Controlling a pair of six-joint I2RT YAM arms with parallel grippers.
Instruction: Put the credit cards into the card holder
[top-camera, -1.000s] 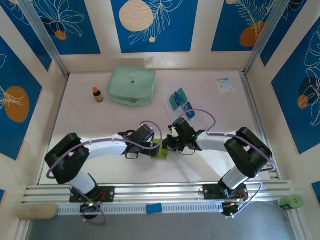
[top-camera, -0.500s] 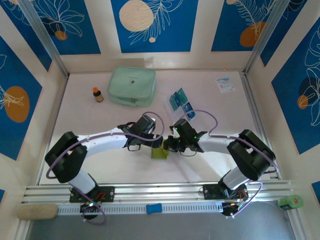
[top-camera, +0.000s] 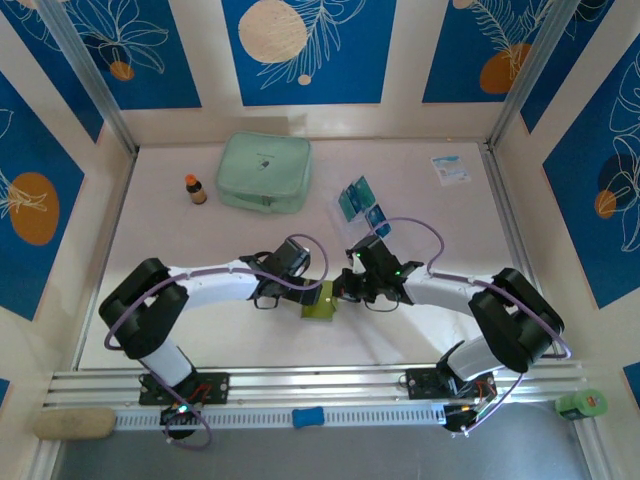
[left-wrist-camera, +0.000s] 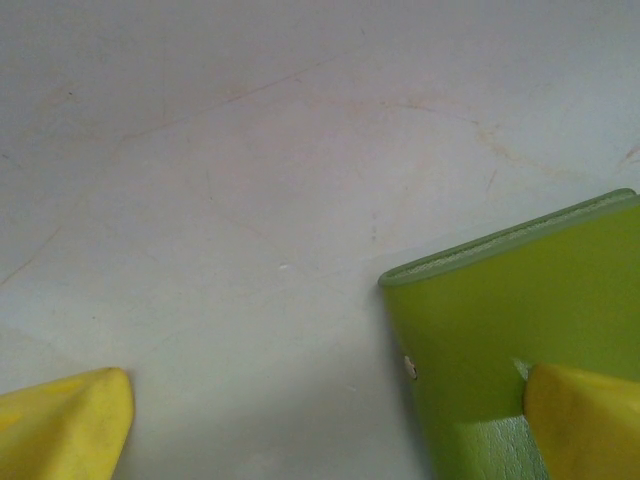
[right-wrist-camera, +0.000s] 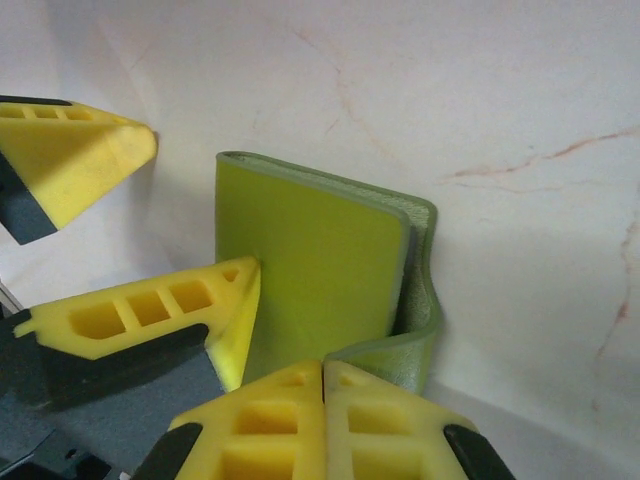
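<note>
Credit cards (top-camera: 361, 204) lie well behind the card holder (top-camera: 319, 303).

One olive-green card holder (top-camera: 320, 303), one mint zip pouch (top-camera: 264, 172), one small brown bottle (top-camera: 195, 189) and one white-and-blue packet (top-camera: 450, 168) share a table (top-camera: 450, 235) with overlapping blue credit cards (top-camera: 362, 205), number unclear

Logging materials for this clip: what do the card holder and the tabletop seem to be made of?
Card holder: likely leather or faux leather, matte yellow-green, its flap bending softly. Tabletop: hard, smooth, pale, faintly veined, perhaps marble-look laminate.
</note>
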